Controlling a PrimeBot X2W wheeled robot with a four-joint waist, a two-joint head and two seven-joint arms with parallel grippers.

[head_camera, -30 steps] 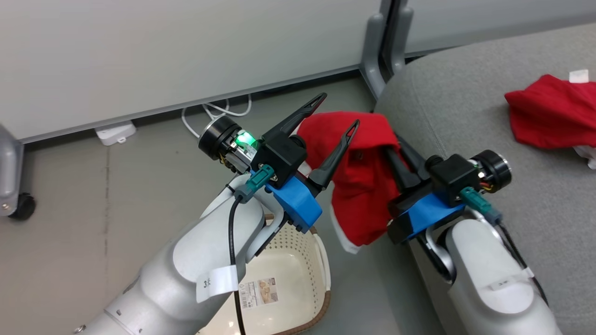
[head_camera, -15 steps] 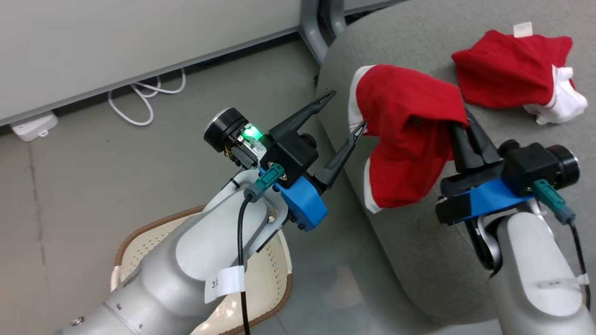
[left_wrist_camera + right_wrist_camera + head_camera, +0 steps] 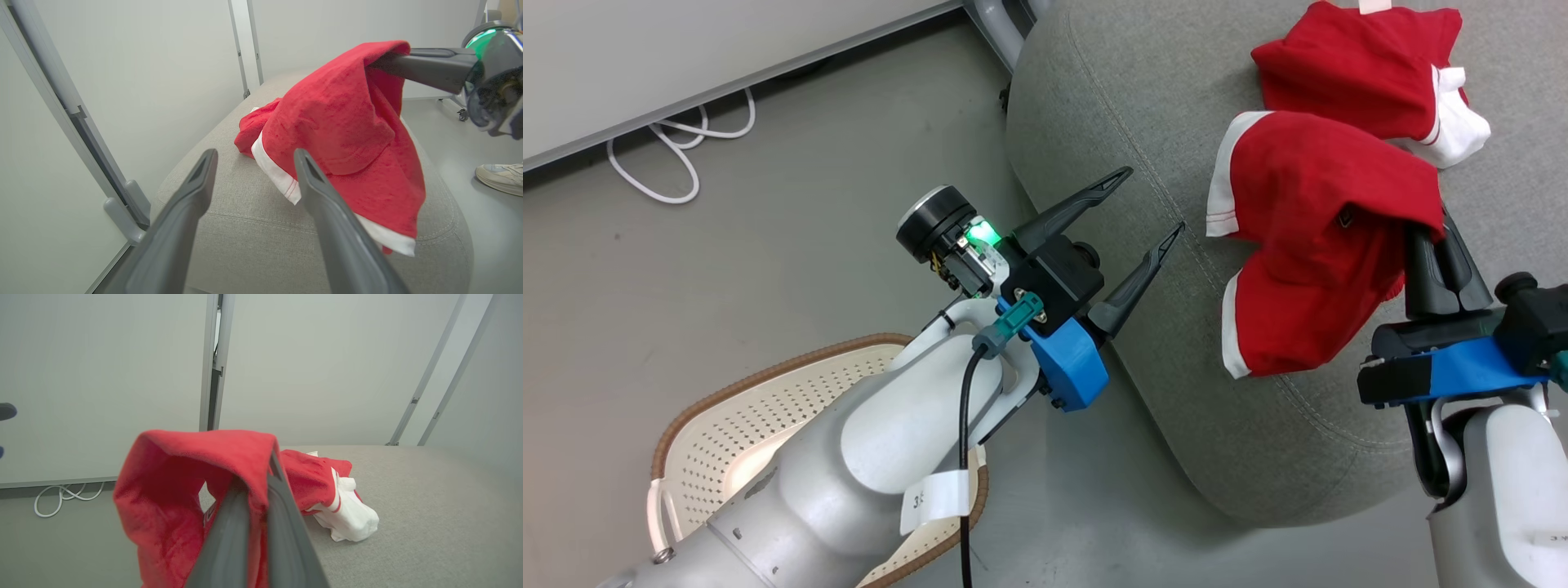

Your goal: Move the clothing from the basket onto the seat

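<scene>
My right gripper (image 3: 1429, 224) is shut on a red garment with white trim (image 3: 1307, 245), which hangs from its fingertips above the light-grey seat (image 3: 1143, 106). The same garment drapes over my closed right fingers (image 3: 245, 522) in the right wrist view, and shows as red cloth (image 3: 343, 134) in the left wrist view. A second red garment with white parts (image 3: 1356, 69) lies crumpled on the seat farther back, also seen as a heap (image 3: 327, 490) past the held one. My left gripper (image 3: 1152, 200) stands open at the seat's left edge, holding nothing. The cream basket (image 3: 735, 425) sits on the floor under my left forearm.
A white cable (image 3: 670, 155) lies coiled on the grey floor by the wall panel. A grey partition foot (image 3: 122, 208) stands left of the seat. A person's pale shoe (image 3: 500, 177) rests on the floor beyond the seat's right side.
The head camera has swung right and down. My right gripper has carried the hanging garment from beside the seat's edge to over the cushion, close to the other garment. My left gripper stays open.
</scene>
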